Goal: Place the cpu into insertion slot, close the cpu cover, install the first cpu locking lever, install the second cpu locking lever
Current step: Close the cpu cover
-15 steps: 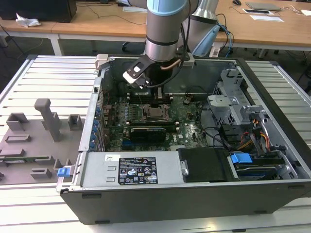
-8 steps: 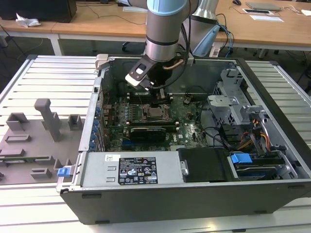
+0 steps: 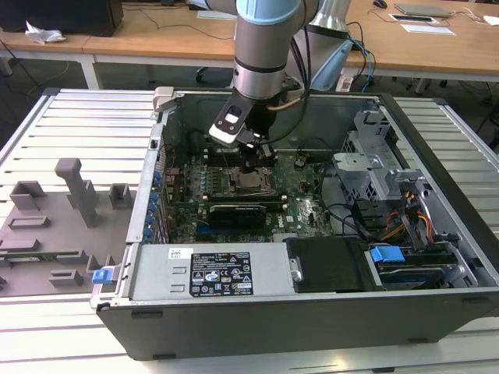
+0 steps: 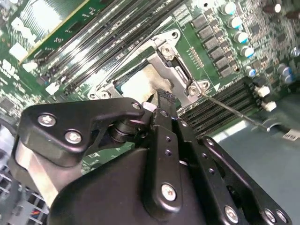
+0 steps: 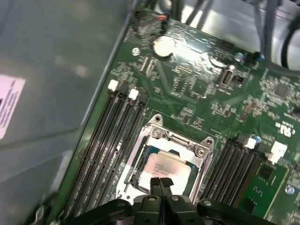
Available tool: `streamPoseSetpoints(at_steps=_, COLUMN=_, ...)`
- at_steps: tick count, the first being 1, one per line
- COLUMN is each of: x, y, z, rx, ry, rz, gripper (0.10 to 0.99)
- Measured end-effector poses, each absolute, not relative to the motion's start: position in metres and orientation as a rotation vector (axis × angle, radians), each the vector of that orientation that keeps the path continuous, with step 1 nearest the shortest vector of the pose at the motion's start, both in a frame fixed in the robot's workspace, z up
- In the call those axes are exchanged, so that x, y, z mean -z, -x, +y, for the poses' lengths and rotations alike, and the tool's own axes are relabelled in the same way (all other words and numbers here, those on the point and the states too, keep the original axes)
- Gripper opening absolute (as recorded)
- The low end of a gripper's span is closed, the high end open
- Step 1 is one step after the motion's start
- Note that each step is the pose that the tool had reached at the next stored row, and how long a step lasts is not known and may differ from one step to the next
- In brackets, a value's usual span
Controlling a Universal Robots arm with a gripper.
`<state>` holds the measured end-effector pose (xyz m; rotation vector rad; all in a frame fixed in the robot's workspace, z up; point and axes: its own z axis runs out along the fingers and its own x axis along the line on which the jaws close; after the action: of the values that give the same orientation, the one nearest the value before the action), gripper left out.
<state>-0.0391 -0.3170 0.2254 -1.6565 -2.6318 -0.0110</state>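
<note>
The cpu (image 5: 161, 165), a pale silvery square, lies in the insertion slot (image 3: 250, 184) on the green motherboard. The cpu cover (image 5: 180, 140), a silvery frame plate, lies down around it, with the chip showing through its window. In the second wrist view the cpu (image 4: 137, 84) and the cpu cover (image 4: 174, 65) show again. A thin locking lever (image 4: 234, 111) sticks out from the socket's corner over the memory slots. My gripper (image 5: 161, 182) is shut with nothing between its fingertips, which hang low over the chip's edge. I cannot tell whether they touch it.
The board sits inside an open computer case (image 3: 437, 148) on a slatted table. Black memory slots (image 5: 105, 140) flank the socket on both sides. A power supply (image 3: 210, 273) lies along the near wall and a drive cage with cables (image 3: 390, 195) is at the exterior view's right.
</note>
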Motion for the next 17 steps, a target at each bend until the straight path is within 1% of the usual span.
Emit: streamPoseSetpoints(at_steps=17, x=-0.2254, y=0.0391, z=-0.3169, rx=0.002, ry=1.147, rz=-2.89, gripper=0.106)
